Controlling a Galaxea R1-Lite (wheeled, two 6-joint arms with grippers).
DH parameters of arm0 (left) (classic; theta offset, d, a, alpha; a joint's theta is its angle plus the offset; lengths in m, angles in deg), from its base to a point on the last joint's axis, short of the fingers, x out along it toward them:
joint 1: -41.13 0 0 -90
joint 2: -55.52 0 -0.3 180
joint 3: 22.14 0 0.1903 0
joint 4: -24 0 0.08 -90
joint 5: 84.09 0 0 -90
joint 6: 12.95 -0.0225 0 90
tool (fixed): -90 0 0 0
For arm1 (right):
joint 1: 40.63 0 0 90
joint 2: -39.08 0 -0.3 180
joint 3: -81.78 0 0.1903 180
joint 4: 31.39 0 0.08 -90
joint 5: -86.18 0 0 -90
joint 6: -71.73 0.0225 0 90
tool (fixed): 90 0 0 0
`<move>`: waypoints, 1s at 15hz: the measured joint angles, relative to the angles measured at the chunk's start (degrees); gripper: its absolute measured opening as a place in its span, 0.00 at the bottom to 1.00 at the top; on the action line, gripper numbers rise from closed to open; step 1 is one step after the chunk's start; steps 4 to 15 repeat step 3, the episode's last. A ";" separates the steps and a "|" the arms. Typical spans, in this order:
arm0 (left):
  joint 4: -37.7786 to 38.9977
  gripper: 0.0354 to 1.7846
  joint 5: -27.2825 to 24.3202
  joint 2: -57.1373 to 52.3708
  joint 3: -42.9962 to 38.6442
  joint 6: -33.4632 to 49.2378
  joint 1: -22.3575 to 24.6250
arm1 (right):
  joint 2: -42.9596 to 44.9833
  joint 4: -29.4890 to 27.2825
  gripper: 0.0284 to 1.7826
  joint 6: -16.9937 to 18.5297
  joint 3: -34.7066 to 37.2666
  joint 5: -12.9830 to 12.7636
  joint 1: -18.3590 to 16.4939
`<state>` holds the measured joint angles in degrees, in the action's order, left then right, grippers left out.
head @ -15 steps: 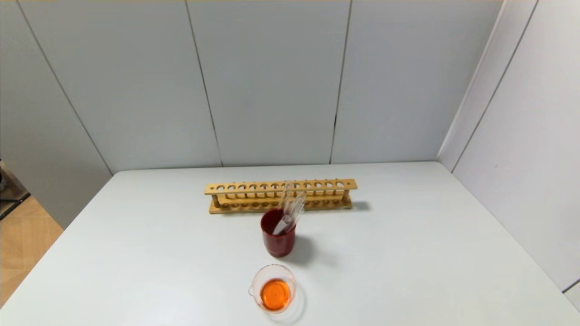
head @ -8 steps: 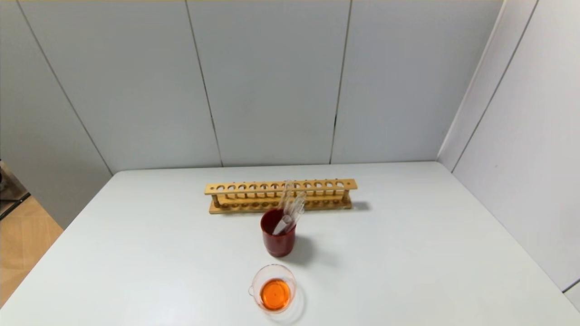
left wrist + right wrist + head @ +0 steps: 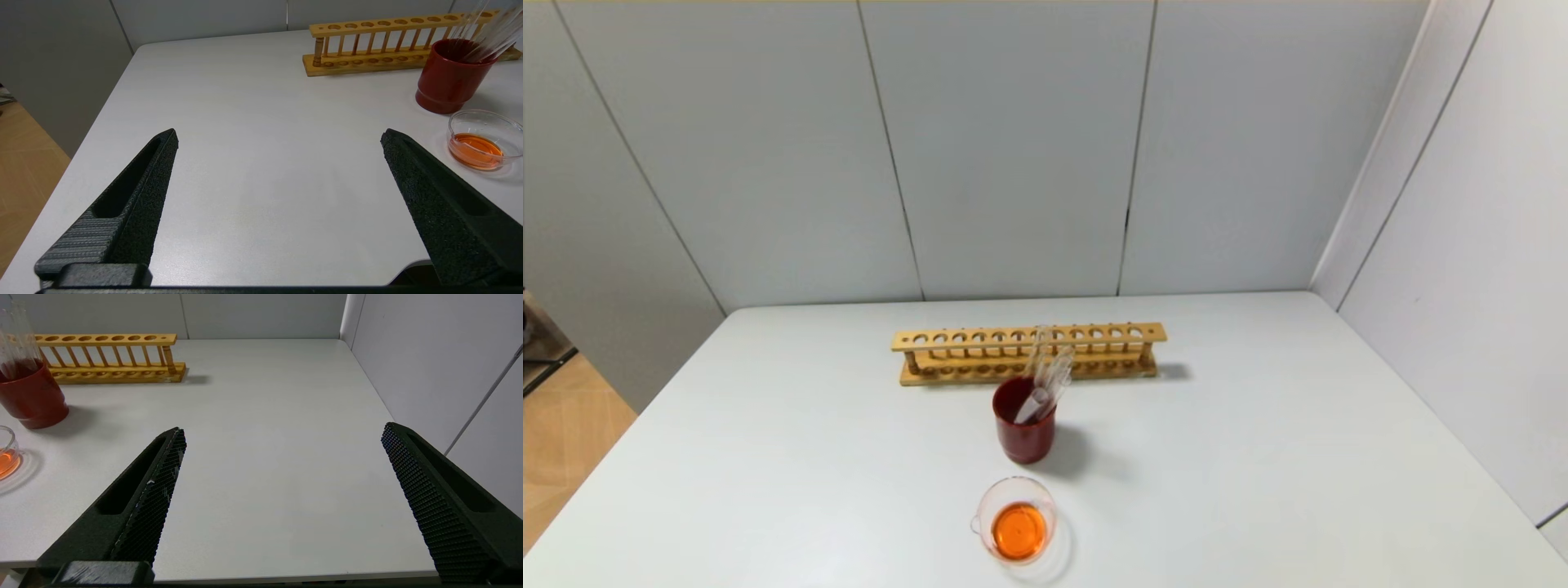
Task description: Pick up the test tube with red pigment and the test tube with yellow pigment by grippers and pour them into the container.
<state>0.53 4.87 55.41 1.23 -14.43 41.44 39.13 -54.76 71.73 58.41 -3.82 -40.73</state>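
- Tubes (image 3: 1045,377): a bunch of clear ones leans up and to the right out of the red cup (image 3: 1023,431), mid-counter, just in front of the empty wooden rack (image 3: 1027,353); I can make out no red or yellow liquid in any of them
- Beaker (image 3: 1016,520): it stands near the front edge of the counter (image 3: 1258,457), just nearer than the cup and apart from it, and already holds a shallow pool of orange liquid
- Judging by that orange mix and the colourless tubes, the pouring looks done, and what is in hand seems to be the parked end of the task
- To do this well, both arms should stay low and back from the glassware, since a stray sweep could topple the cup or slop the beaker
- Left pincer (image 3: 278,136): released, its fingers spread wide with nothing between them, hanging over the front left of the counter; the cup and beaker lie to its right and farther in, well apart from it
- Right pincer (image 3: 282,433): also released and empty, over the front right of the counter; cup and beaker lie off to its left, well apart
- Neither pincer shows in the head view, so both sit nearer than the counter's front edge as seen there
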 joint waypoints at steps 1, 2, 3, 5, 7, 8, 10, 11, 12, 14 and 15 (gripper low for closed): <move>0.00 0.98 -0.01 0.00 0.00 -0.01 0.00 | 0.02 0.00 0.98 0.00 0.00 0.00 0.00; 0.00 0.98 -0.01 0.00 0.00 0.00 0.00 | 0.02 0.00 0.98 0.00 0.00 0.00 -0.01; 0.02 0.98 -0.01 0.00 0.00 -0.01 0.00 | 0.02 0.00 0.98 0.00 0.00 0.00 -0.01; 0.02 0.98 -0.01 0.00 0.00 -0.01 0.00 | 0.02 0.00 0.98 0.00 0.00 0.00 -0.01; 0.02 0.98 -0.01 0.00 0.00 -0.01 0.00 | 0.02 0.00 0.98 0.00 0.00 0.00 -0.01; 0.02 0.98 -0.01 0.00 0.00 -0.01 0.00 | 0.02 0.00 0.98 0.00 0.00 0.00 -0.01; 0.02 0.98 -0.01 0.00 0.00 -0.01 0.00 | 0.02 0.00 0.98 0.00 0.00 0.00 -0.01; 0.02 0.98 -0.01 0.00 0.00 -0.01 0.00 | 0.02 0.00 0.98 0.00 0.00 0.00 -0.01; 0.02 0.98 -0.01 0.00 0.00 -0.01 0.00 | 0.02 0.00 0.98 0.00 0.00 0.00 -0.01; 0.02 0.98 -0.01 0.00 0.00 -0.01 0.00 | 0.02 0.00 0.98 0.00 0.00 0.00 -0.01; 0.02 0.98 -0.01 0.00 0.00 -0.01 0.00 | 0.02 0.00 0.98 0.00 0.00 0.00 -0.01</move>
